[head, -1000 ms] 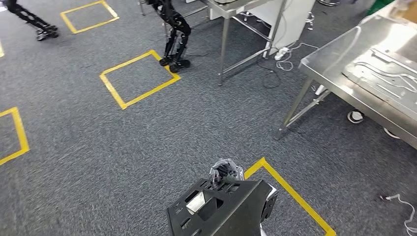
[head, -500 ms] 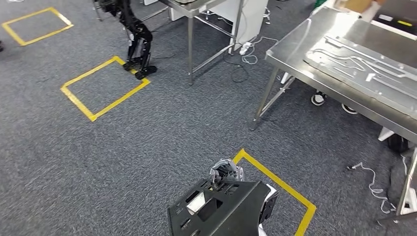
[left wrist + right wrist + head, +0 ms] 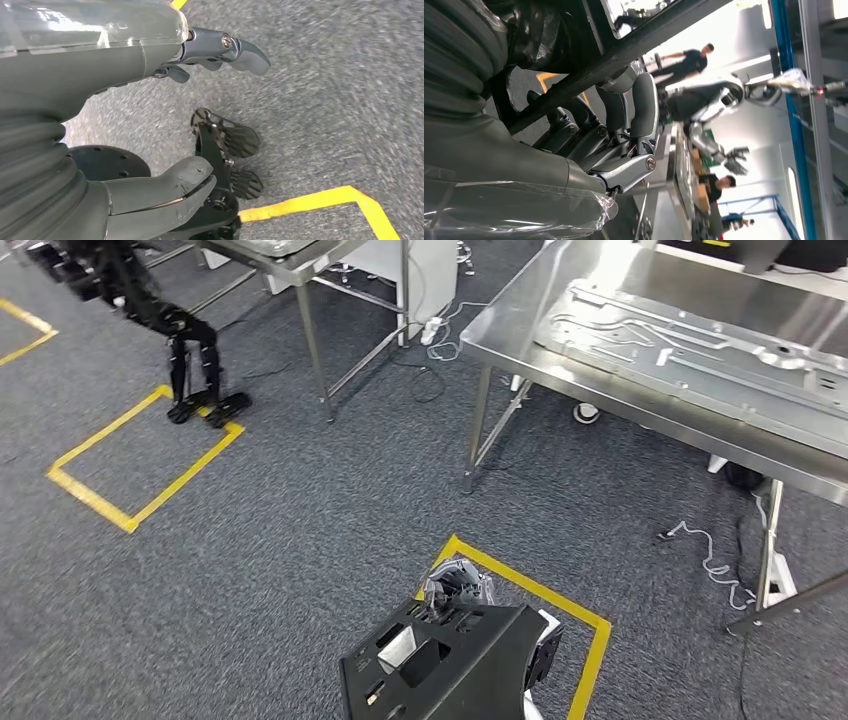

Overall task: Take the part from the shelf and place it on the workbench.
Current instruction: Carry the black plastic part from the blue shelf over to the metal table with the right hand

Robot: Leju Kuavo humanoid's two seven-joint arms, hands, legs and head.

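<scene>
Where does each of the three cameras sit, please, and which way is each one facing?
Head view: high on the body, looking forward and down at grey carpet, a steel workbench and the black part held by the right hand.
Left wrist view: behind the open left hand, looking down at carpet.
Right wrist view: behind the right hand, looking past the part toward people and another robot.
Head and left wrist views share the yellow floor tape.
</scene>
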